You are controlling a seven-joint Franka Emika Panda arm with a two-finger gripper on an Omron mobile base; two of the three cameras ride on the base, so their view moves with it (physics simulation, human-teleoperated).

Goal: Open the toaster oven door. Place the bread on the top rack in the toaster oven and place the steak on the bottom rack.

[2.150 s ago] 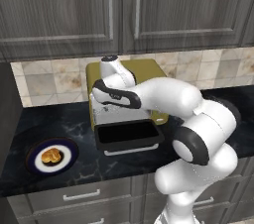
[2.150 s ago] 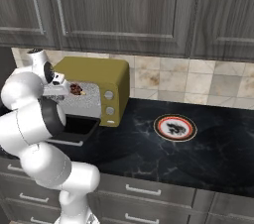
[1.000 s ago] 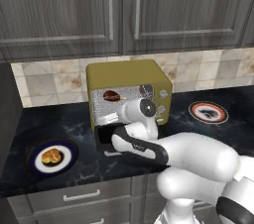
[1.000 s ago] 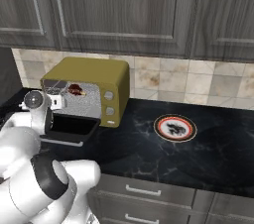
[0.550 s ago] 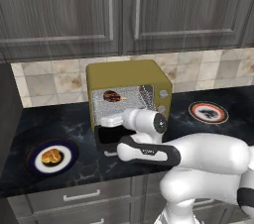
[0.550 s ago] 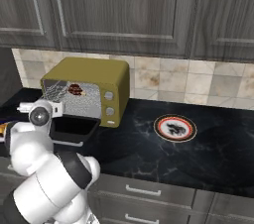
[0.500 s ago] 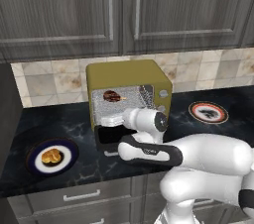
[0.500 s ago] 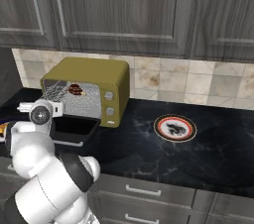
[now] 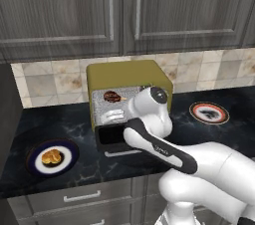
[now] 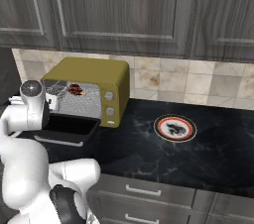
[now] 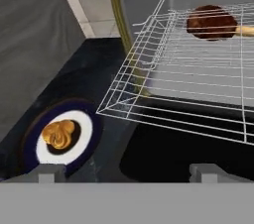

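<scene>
Two finger tips of the gripper (image 11: 127, 171) stand wide apart, grasping nothing, above the lowered toaster oven door (image 11: 188, 151). The bread (image 11: 58, 134) sits on a dark-rimmed plate (image 11: 87, 130) on the counter, left of the toaster oven (image 9: 130, 74). Top rack (image 11: 193, 69) slid partly outward. The steak lies on the rack; farther right is a red-rimmed plate (image 9: 197, 106)
</scene>
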